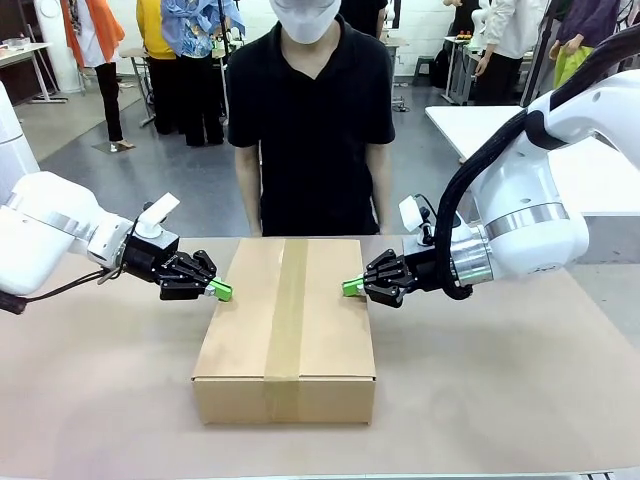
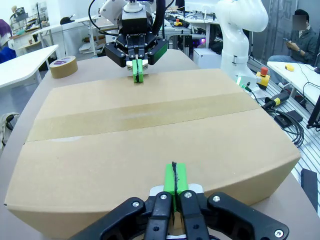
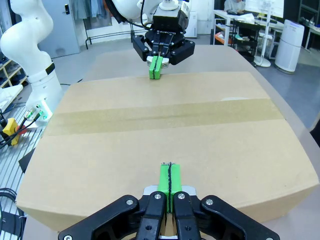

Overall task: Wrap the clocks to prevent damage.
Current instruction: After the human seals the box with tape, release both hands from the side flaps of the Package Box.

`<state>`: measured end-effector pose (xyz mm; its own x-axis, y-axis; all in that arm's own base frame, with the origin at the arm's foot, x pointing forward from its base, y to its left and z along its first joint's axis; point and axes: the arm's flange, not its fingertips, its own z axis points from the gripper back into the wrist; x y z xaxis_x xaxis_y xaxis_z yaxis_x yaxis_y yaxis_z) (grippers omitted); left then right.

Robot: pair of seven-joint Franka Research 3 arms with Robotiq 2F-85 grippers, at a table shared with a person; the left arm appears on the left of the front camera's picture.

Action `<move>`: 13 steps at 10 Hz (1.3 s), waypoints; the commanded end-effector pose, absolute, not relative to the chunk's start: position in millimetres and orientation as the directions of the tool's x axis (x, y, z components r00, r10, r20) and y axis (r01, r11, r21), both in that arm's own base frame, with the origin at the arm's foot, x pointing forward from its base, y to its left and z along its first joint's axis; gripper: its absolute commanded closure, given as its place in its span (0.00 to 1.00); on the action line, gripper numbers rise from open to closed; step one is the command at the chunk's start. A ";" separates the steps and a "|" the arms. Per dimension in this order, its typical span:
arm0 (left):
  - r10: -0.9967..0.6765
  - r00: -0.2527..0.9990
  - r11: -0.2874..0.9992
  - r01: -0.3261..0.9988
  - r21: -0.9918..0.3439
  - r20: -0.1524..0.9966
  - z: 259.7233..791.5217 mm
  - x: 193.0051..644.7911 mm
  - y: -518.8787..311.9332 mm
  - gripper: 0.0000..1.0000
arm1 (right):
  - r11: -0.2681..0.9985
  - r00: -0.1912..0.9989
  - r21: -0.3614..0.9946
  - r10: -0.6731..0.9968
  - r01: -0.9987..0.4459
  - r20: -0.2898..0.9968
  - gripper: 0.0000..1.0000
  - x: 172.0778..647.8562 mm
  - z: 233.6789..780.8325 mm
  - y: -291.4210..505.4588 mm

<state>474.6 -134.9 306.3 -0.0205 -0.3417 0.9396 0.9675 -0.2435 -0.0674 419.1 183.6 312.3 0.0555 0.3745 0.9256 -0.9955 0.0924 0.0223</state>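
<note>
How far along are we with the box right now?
Done: the cardboard box is closed, with a tape strip along its top seam. In hand: the shut left gripper and shut right gripper meet its opposite edges. Left: no clocks or wrapping are visible, so wrapping progress cannot be judged.

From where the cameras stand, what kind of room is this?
Probably a robotics lab or workshop. Two white robot arms flank a taped cardboard box on a table, their bases stand on a side bench with cables, and more white worktables with people fill the background.
</note>
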 end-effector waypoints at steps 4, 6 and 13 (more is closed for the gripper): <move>-0.348 -0.021 -0.241 0.968 -0.068 0.937 304.1 474.5 -135.2 1.00 | 0.094 0.060 0.026 0.378 -0.995 0.924 0.99 418.9 309.4 184.6; -0.342 -0.021 -0.244 0.968 -0.067 0.940 306.3 474.6 -134.9 1.00 | 0.092 0.055 0.022 0.375 -0.995 0.926 0.99 419.1 312.3 183.6; -0.695 0.014 -0.153 0.974 -0.167 0.719 506.9 455.0 -85.6 1.00 | 0.283 0.106 -0.098 0.626 -0.954 0.772 0.99 339.3 510.8 125.2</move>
